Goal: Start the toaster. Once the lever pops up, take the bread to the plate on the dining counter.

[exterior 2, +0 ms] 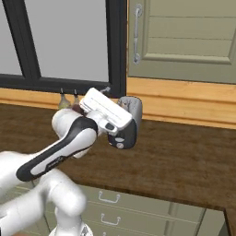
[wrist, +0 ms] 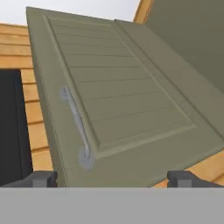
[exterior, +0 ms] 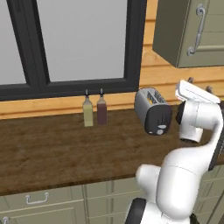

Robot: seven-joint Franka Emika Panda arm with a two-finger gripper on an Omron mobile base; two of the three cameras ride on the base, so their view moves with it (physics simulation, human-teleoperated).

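Dark wood worktop point(exterior: 52, 144) runs beneath a black-framed window point(exterior: 74, 43), with olive-green drawers point(exterior: 37, 199) along its front edge and a band of light wood panelling behind it. Toaster point(exterior: 153, 111): a rounded silver-grey unit that stands on the worktop near the back wall, to the right of the window, its black end panel facing the base cameras. In the left base view two slots show on its top and small grey buttons sit low on the black panel; the lever cannot be made out at this size. Two small bottles point(exterior: 95, 109), one pale and one dark red-brown, stand side by side against the wall just left of the toaster. Olive wall cabinet point(exterior 2: 184, 39) with a grey handle hangs above and to the right.

White arm: it rises in the foreground with its hand raised beside the toaster; in the right base view the hand covers much of the toaster's left side. Gripper point(wrist: 117, 178): in the hand view the two dark fingertips point(wrist: 41, 178) stand well apart at the bottom, spread wide with nothing between them, and they point up at the cabinet door point(wrist: 118, 100) and its handle.
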